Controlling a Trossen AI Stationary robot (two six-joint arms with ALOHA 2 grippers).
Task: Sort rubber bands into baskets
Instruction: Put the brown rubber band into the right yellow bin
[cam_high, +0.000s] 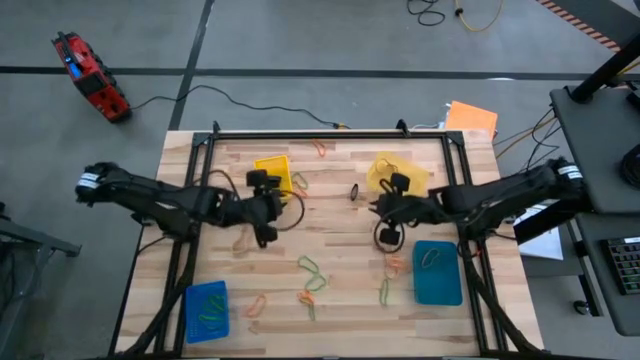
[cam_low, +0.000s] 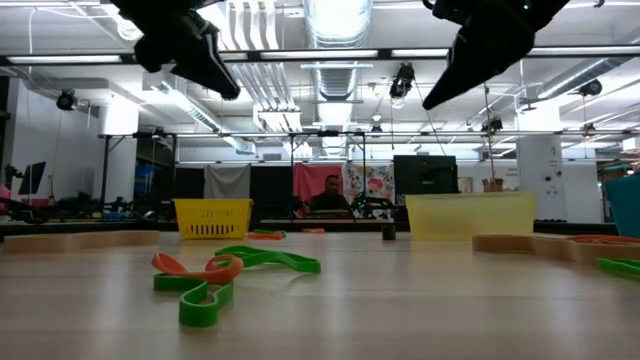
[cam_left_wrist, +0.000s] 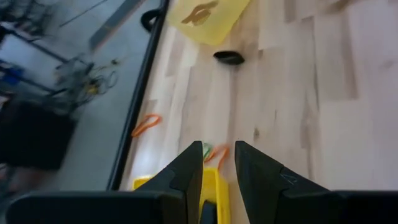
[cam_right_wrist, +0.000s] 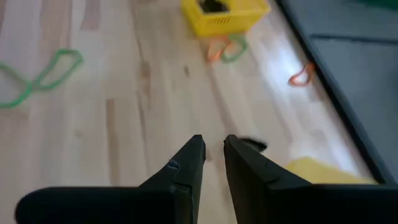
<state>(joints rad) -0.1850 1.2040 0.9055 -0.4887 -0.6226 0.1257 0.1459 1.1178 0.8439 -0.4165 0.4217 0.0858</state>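
Four baskets stand on the wooden table: bright yellow (cam_high: 272, 172) at far left, pale yellow (cam_high: 395, 172) at far right, blue (cam_high: 207, 310) at near left, teal (cam_high: 437, 272) at near right. Green and orange rubber bands (cam_high: 311, 270) lie scattered across the table's near half; a black one (cam_high: 354, 191) lies between the two yellow baskets. My left gripper (cam_left_wrist: 219, 148) hovers over the bright yellow basket's near edge, narrowly open, nothing between its fingers. My right gripper (cam_right_wrist: 214, 142) hovers beside the pale yellow basket, also narrowly open with nothing in it. Both hang well above the table (cam_low: 235, 95) (cam_low: 430, 105).
A black metal frame (cam_high: 330, 133) borders the table. Green and orange bands (cam_high: 300, 182) lie beside the bright yellow basket, another orange one (cam_high: 320, 148) at the far edge. An orange sheet (cam_high: 470, 117) lies past the far right corner. A person (cam_low: 330, 195) sits behind the table.
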